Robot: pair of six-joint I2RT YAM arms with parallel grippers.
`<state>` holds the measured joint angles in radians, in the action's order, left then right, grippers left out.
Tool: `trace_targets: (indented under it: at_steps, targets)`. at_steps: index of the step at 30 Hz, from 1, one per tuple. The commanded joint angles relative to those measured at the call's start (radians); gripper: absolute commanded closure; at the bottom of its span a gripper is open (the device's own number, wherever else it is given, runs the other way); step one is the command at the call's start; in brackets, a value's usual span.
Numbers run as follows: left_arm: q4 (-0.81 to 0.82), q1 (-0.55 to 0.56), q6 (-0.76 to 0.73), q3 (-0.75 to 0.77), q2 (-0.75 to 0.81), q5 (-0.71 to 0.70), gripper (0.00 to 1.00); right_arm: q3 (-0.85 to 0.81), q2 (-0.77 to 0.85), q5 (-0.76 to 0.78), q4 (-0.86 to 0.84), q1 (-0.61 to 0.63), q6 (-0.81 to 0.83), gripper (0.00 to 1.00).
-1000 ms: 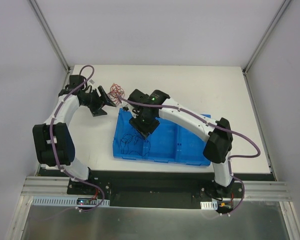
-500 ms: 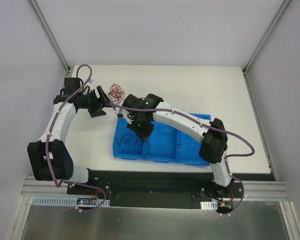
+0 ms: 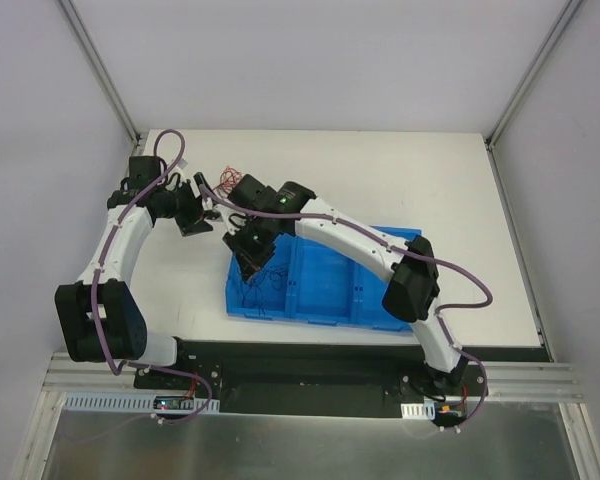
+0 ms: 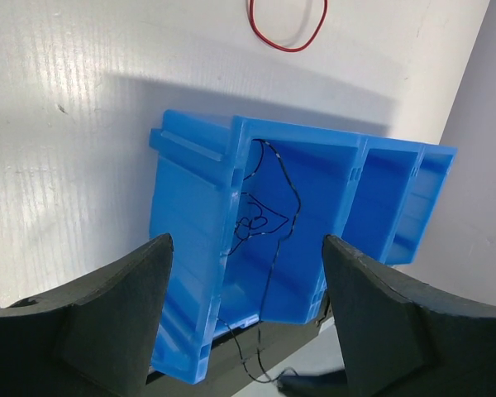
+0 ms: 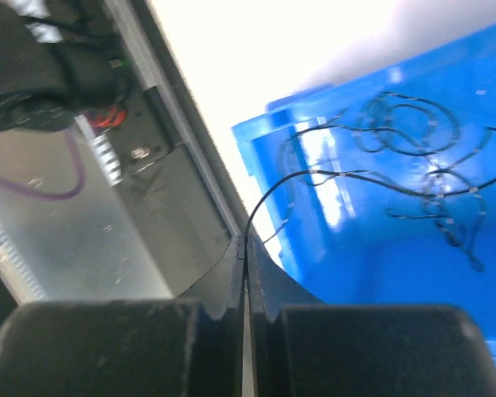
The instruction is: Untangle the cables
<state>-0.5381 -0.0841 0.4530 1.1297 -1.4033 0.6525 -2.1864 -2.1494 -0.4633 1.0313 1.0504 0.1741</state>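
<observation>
A tangle of thin black cables lies in the left compartment of the blue tray. It also shows in the left wrist view and the right wrist view. My right gripper hangs over the tray's left end, shut on one black cable that rises from the tangle to its fingertips. A small bunch of dark red cables lies on the table behind the tray; one red loop shows in the left wrist view. My left gripper is open and empty beside them. I see no magenta-purple cable on the table.
The tray has further compartments to the right. The white table ends at a black strip and metal rail in front of the tray. Grey walls stand close on both sides.
My right gripper has moved left over the tray's left end, drawing the black cable with it. My left arm's elbow swung out; its gripper stays near the red cables.
</observation>
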Motion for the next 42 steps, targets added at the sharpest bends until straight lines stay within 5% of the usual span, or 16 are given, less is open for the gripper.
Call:
trace_targets:
  at_steps: [1,5,16,23,30,35,42]
  targets:
    - [-0.011,0.006,-0.014,0.016,0.010,0.039,0.28,0.137,0.054,0.216,-0.221,-0.035,-0.044,1.00]
    - [-0.013,0.006,-0.005,0.021,0.009,0.058,0.29,0.099,-0.001,0.379,-0.272,-0.049,-0.033,1.00]
    - [-0.022,0.006,-0.028,0.028,0.027,0.026,0.28,0.016,-0.119,0.405,-0.205,-0.061,-0.051,0.99]
    - [-0.029,-0.008,-0.053,0.074,-0.008,-0.033,0.28,-0.073,-0.040,0.266,-0.076,-0.075,-0.062,0.69]
    - [-0.028,-0.016,-0.033,0.145,-0.081,0.005,0.28,0.022,0.153,0.196,-0.046,-0.118,-0.099,0.45]
    - [0.013,0.039,-0.069,0.191,-0.118,0.122,0.39,0.170,0.318,0.158,-0.111,-0.211,-0.208,0.41]
    - [0.013,0.182,-0.060,0.219,-0.158,0.081,0.33,0.369,0.483,0.112,-0.218,-0.345,-0.300,0.41]
